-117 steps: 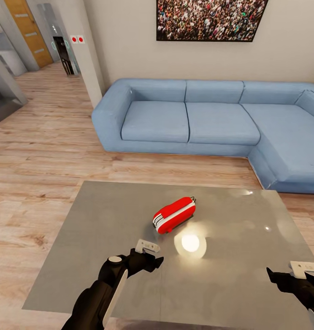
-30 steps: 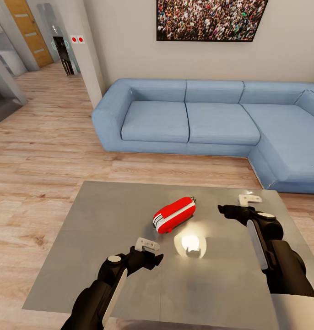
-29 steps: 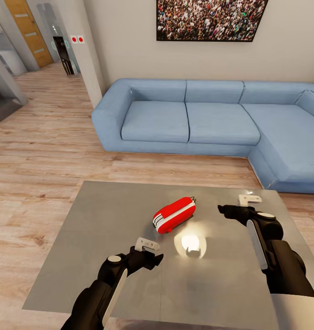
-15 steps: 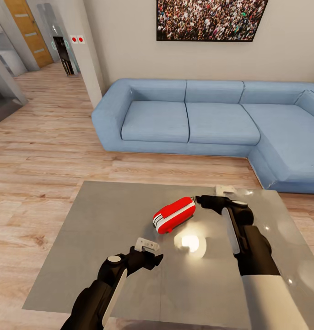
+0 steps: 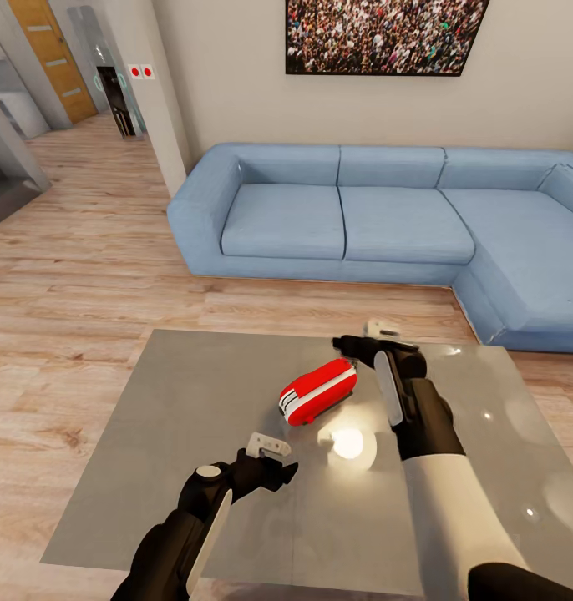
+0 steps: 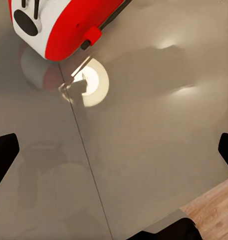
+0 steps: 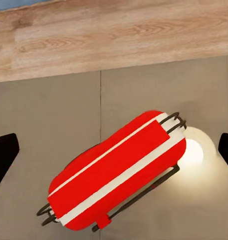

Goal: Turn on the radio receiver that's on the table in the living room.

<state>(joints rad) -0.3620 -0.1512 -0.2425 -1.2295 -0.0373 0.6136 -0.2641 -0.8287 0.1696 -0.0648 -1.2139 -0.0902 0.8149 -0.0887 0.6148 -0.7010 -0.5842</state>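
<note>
Because the radio receiver [image 5: 318,391] lies on its side, loose on the glossy table [image 5: 195,401], a sideways brush from your right gripper [image 5: 343,344] could skate it across the top or spin it, and the switch would turn away from you. Come down too hard and you may tip it onto another face. Your right arm reaches out long over the table, its gripper poised above the radio's far end, fingers spread wide and holding nothing. Your left gripper [image 5: 274,464] hangs low near the table's front edge, well apart from the radio, also wide open and empty.
</note>
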